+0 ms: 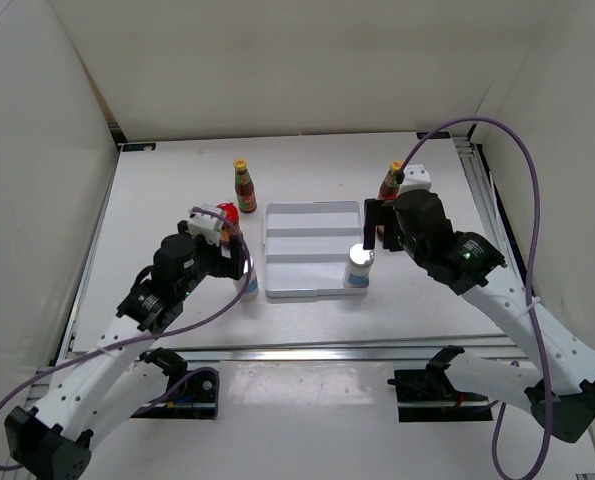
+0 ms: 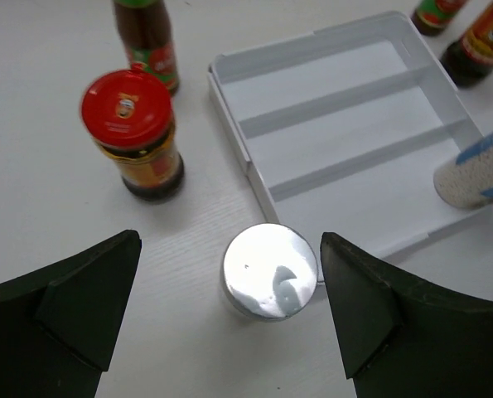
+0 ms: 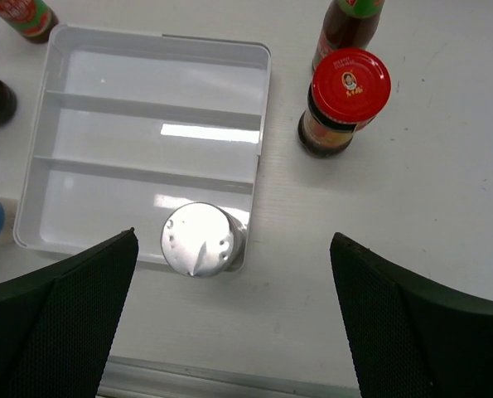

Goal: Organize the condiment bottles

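The white ridged tray [image 1: 312,222] lies mid-table. One silver-capped white shaker [image 3: 200,239] stands in its near right corner, below my open right gripper [image 3: 234,239] [image 1: 369,235] and nearer the left finger, untouched. The other shaker [image 2: 269,271] stands on the table just left of the tray, between the fingers of my open left gripper [image 2: 229,245] [image 1: 239,262], with gaps on both sides. A red-lidded jar [image 2: 134,133] and a slim dark bottle [image 1: 242,185] stand left of the tray. Another red-lidded jar [image 3: 345,99] and a dark bottle [image 1: 392,180] stand to its right.
White walls close in the table at the back and both sides. A metal rail [image 1: 337,350] runs along the near edge. A purple cable [image 1: 522,160] loops over the right arm.
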Robot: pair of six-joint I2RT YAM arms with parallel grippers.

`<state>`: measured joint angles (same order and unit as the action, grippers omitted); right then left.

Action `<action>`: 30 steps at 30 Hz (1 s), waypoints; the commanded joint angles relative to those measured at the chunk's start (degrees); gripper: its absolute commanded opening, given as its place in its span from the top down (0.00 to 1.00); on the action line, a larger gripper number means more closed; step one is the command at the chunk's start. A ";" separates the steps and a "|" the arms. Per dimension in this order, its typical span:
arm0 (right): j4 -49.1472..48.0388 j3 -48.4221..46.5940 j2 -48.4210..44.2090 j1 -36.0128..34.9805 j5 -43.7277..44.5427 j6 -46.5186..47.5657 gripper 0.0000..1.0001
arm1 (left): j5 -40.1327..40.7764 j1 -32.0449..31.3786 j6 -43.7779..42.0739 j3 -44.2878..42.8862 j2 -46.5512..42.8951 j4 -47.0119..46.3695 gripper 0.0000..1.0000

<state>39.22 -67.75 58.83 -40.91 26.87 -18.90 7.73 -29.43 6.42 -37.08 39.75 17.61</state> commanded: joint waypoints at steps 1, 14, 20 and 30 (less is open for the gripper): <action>1.03 0.77 -0.12 -0.14 0.99 -0.35 0.00 | -10.18 -0.19 -0.35 0.43 4.45 -2.22 0.00; 1.55 1.39 -0.73 -0.14 -0.51 -0.35 0.00 | -5.98 -4.14 2.11 -0.09 15.62 -1.17 0.00; 1.56 1.92 -1.26 -0.14 -0.51 -0.35 0.00 | -3.24 -4.14 2.73 -0.10 16.85 -0.64 0.24; 2.09 2.44 -2.31 -0.14 0.02 -0.35 0.00 | 5.28 -4.14 2.73 -2.46 14.92 -0.64 0.89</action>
<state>40.69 -65.76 58.06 -40.91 25.78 -19.25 7.84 -33.54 9.17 -36.12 56.77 17.41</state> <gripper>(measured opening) 0.998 0.709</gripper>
